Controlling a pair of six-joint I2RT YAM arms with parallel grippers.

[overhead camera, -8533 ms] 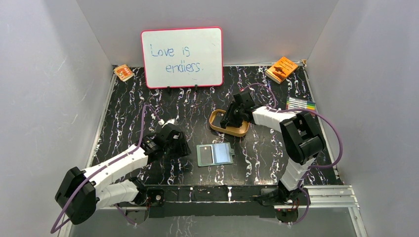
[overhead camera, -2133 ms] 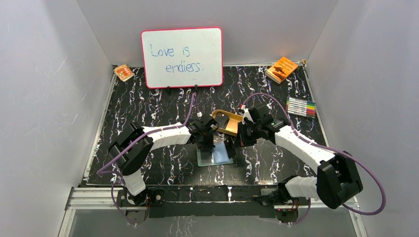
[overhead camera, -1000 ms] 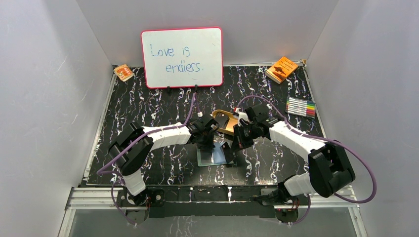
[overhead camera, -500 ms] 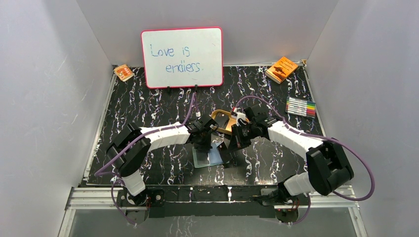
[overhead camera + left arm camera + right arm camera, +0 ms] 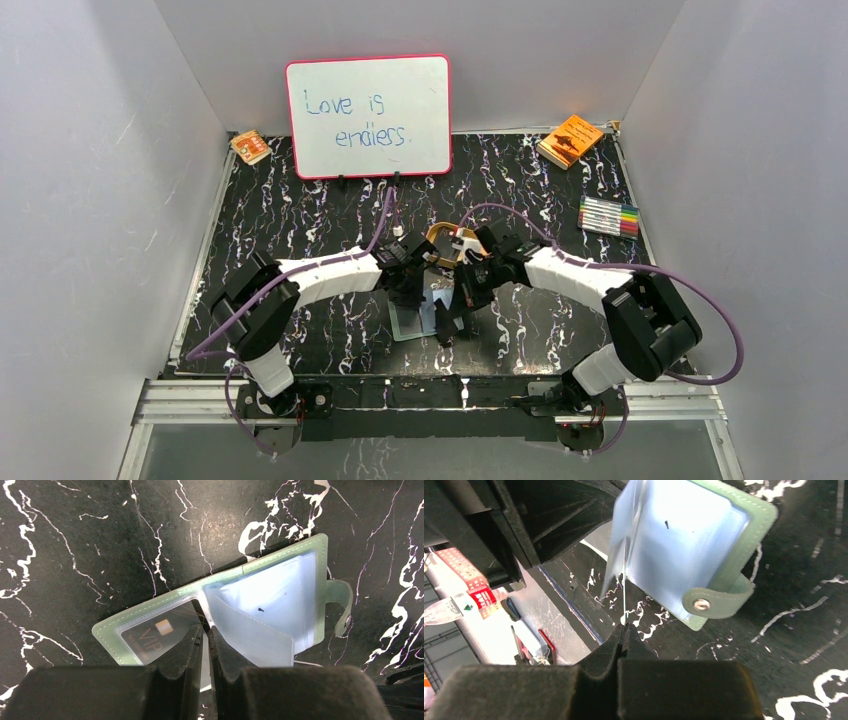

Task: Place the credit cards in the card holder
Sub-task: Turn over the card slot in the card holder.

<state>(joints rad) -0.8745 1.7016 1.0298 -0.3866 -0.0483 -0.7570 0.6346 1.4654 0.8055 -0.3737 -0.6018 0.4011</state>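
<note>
Two tools meet over the card holder (image 5: 312,550), which lies open on the black marbled desk (image 5: 75,540) just ahead of both sets of tips. Your left tool (image 5: 205,634) points at the fold of the holder. Its jaws stand a sliver apart with a pale strip of plastic in the gap, and you cannot tell whether they pinch it. Just left of those tips, one dark credit card (image 5: 150,639) marked VIP sits inside the holder's left pocket. Your right tool (image 5: 624,630) is closed, its tips pinched on the near edge of a dark credit card held edge-on over the holder's right half. The strap with its pale snap button (image 5: 701,605) lies flat on the desk just right of that tool's tips.
</note>
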